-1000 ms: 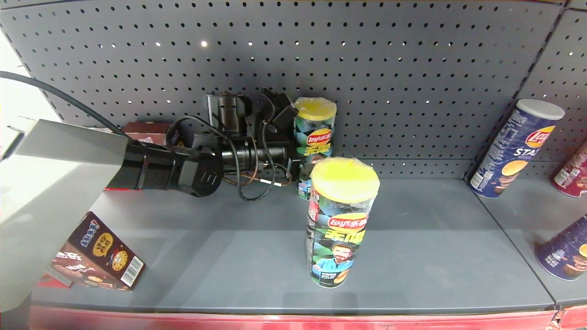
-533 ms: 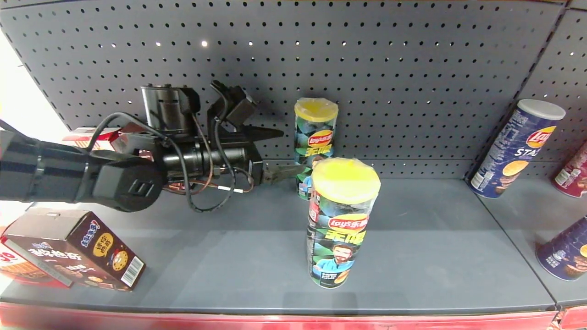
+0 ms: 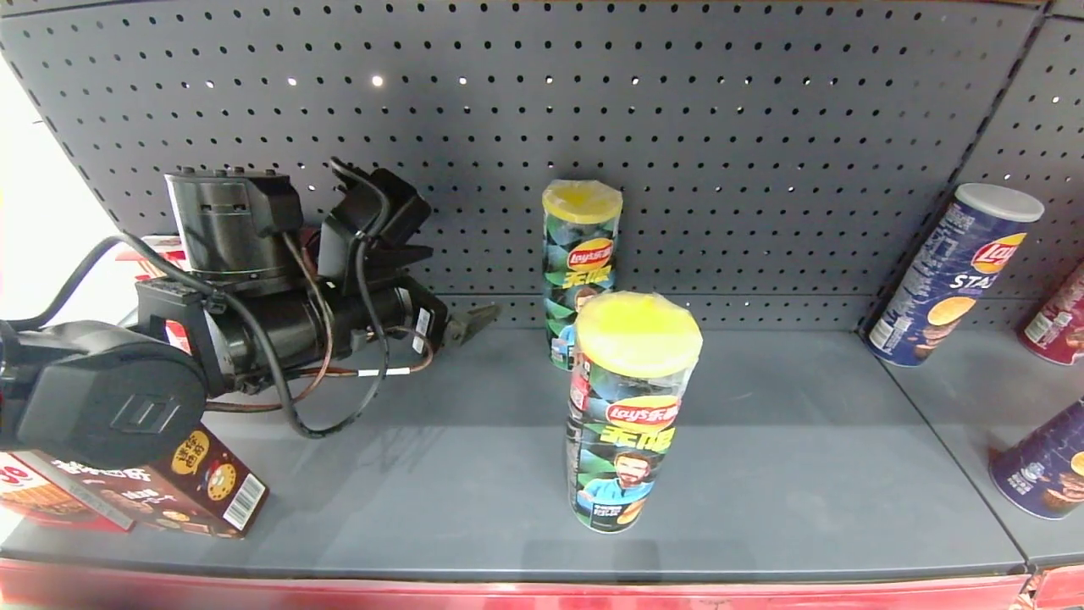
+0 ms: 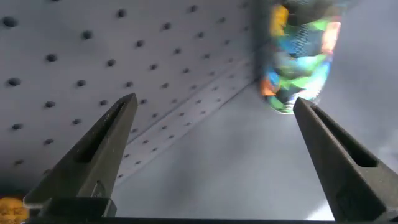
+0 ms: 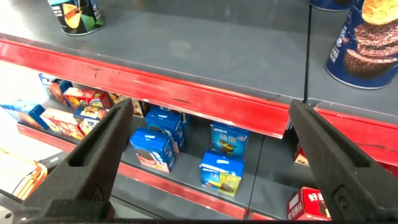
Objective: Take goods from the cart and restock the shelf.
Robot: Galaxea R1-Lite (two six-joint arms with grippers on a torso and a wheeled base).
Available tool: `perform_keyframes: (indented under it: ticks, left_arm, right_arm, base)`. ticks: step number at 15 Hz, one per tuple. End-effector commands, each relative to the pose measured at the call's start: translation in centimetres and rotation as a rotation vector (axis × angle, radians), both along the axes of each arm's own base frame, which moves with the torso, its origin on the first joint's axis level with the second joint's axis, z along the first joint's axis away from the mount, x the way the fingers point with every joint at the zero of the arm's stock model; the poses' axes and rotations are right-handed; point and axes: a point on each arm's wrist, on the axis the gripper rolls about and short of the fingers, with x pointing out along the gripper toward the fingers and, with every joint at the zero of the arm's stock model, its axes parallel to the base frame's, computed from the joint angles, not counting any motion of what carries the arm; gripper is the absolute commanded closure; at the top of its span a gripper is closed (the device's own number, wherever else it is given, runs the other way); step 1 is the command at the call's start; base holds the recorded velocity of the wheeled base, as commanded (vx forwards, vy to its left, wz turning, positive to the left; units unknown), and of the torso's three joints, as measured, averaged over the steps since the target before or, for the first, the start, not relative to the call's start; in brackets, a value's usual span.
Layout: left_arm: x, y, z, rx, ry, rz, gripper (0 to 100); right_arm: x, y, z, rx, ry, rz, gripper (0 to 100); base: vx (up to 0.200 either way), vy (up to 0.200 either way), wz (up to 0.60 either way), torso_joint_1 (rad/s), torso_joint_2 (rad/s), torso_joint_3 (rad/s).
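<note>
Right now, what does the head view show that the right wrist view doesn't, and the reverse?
Head, not right wrist: the left gripper open near the pegboard, the rear can, the brown box. Right wrist, not head: the right gripper open, blue boxes on a lower shelf. Both: the front can, the shelf's red edge.

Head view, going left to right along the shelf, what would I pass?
Dark brown cardboard snack box, open left claw, front yellow-lidded green chip can, leaning blue chip canister with white lid.
</note>
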Motion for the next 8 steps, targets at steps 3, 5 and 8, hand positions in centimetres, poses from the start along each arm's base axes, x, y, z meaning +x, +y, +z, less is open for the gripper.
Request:
perform_keyframes:
  ticks: [3,5,8]
  left_arm:
    - [0.9,-1.4,-0.4,0.009,0.004,0.003,0]
    - [1.2,-1.5,-0.7,0.012,0.014,0.003,0]
    - [1.8,-1.8,-1.7,0.018,0.035,0.004,0]
  right_arm:
    - [0.0,0.0,0.0,-0.001,0.001,0.001,0]
    - [0.0,0.0,0.0,-0.001,0.001,0.001,0]
    - [0.0,0.0,0.0,-0.001,0.001,0.001,0]
  base:
    - [0.000,0.000,0.00,0.000,0.00,0.000]
    - [0.000,0.000,0.00,0.000,0.00,0.000]
    - [0.000,0.000,0.00,0.000,0.00,0.000]
